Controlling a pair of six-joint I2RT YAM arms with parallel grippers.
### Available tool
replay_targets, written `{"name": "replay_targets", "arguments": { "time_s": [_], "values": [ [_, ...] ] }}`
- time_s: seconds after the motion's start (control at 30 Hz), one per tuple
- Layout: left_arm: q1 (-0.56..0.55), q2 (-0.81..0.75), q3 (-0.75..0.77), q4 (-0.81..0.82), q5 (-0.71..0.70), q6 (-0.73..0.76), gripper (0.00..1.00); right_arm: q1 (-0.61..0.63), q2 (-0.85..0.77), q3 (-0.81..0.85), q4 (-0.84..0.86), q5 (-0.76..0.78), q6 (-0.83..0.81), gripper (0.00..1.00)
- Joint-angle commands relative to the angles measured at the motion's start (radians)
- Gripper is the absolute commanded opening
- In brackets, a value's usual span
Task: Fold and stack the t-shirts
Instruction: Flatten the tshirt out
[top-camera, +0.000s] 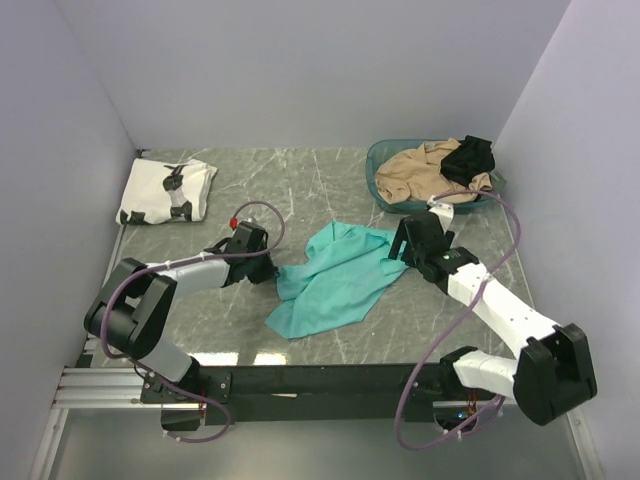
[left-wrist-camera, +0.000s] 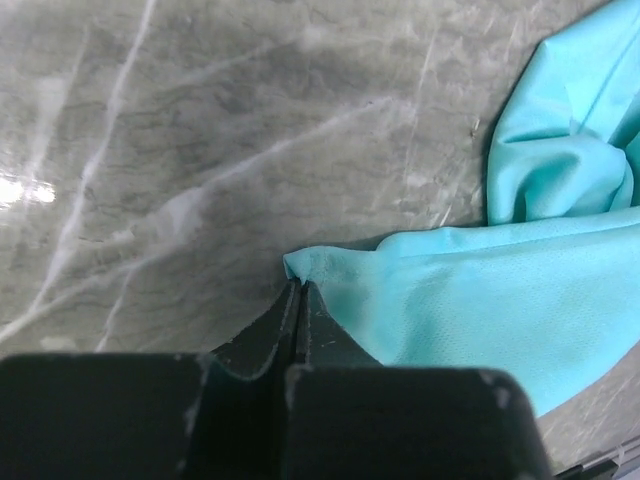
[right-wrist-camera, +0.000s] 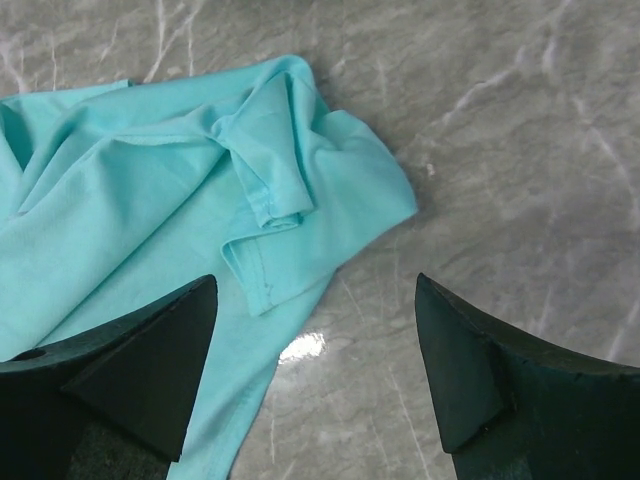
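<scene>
As left tool (left-wrist-camera: 300, 288) pinches, t-shirt (left-wrist-camera: 480, 300) trails rightward.

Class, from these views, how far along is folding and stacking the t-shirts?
Done: the white t-shirt lies folded at the far left. In hand: the left gripper pinches a corner of the crumpled teal t-shirt; the right gripper is open over its other side. Left: folding it, stacking both.

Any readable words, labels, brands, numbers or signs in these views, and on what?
None can be read.
The white tee has black printed figures, too small to tell whether any are letters.
The teal tee shows no print or label in any view.
</scene>
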Motion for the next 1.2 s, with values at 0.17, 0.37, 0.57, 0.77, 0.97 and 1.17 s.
{"name": "replay_targets", "arguments": {
  "time_s": [0.17,0.37,0.57,0.77,0.97,1.17],
  "values": [
    [-0.010,-0.141,0.003,-0.071,-0.156,0.003,0.01,-0.016,0.253,0.073,0.158,-0.111,-0.010,0.76],
    [-0.010,-0.224,-0.003,-0.093,-0.211,0.010,0.01,-0.023,0.431,0.164,0.202,-0.054,0.014,0.52],
    [-0.010,-0.267,0.010,-0.114,-0.237,0.017,0.01,-0.026,0.482,0.215,0.215,-0.010,0.022,0.00],
    [-0.010,-0.362,0.085,-0.209,-0.342,0.017,0.01,-0.017,0.283,0.198,0.175,-0.014,-0.010,0.00],
    [-0.012,-0.618,0.185,-0.306,-0.484,0.006,0.01,0.003,-0.069,0.190,0.081,-0.112,-0.059,0.00],
    [-0.015,-0.839,0.358,-0.351,-0.526,0.059,0.01,0.013,-0.429,0.289,0.052,-0.282,-0.102,0.00]
  ]
}}
